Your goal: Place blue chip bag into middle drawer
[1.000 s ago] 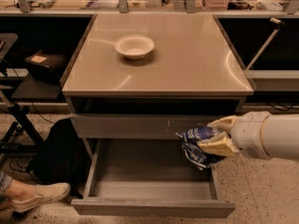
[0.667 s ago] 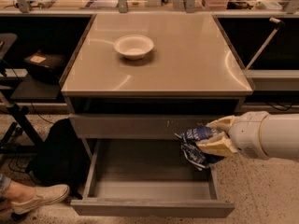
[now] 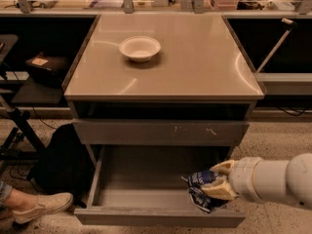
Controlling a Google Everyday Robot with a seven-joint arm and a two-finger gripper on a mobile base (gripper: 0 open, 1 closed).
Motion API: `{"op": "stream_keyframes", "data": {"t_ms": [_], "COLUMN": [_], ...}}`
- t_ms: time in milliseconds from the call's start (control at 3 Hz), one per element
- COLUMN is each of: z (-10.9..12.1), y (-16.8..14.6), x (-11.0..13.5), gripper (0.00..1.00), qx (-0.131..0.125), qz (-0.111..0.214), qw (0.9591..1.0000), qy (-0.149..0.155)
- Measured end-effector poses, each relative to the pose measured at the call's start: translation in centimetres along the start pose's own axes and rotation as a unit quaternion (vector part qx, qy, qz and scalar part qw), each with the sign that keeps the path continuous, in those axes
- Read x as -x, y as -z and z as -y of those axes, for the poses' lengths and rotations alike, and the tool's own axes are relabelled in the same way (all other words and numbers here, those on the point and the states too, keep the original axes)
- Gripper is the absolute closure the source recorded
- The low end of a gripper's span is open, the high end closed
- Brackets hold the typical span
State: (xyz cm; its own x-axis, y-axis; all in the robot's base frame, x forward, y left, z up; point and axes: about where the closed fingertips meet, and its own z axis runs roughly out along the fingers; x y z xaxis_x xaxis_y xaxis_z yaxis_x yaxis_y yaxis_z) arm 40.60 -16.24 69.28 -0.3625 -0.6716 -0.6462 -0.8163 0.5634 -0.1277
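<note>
The blue chip bag (image 3: 199,180), crinkled dark-blue foil with white print, hangs in my gripper (image 3: 213,183). The gripper reaches in from the right on a white arm (image 3: 273,179), and its tan fingers (image 3: 220,191) are shut on the bag. The middle drawer (image 3: 141,199) is pulled open below the counter, with a flat grey floor and a plain front panel. The bag sits low over the drawer's right front corner, at about the height of the drawer's walls. I cannot tell whether it touches the floor.
A closed drawer front with pale scratch marks (image 3: 195,130) sits above the open drawer. A white bowl (image 3: 140,48) stands on the counter top (image 3: 195,62). A person's shoe (image 3: 41,206) and a black bag (image 3: 63,160) are on the floor to the left.
My gripper has moved down with the blue chip bag, from in front of the scratched drawer front to low in the open drawer's right front corner.
</note>
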Motion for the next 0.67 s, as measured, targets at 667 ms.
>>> {"op": "stream_keyframes", "data": {"t_ms": [667], "z": [-1.6], "y": [-14.5], "x": [-7.3], "gripper": [1.0], "qx": [0.02], "qz": [0.015], "qw": [0.997], "qy": [-0.073]}}
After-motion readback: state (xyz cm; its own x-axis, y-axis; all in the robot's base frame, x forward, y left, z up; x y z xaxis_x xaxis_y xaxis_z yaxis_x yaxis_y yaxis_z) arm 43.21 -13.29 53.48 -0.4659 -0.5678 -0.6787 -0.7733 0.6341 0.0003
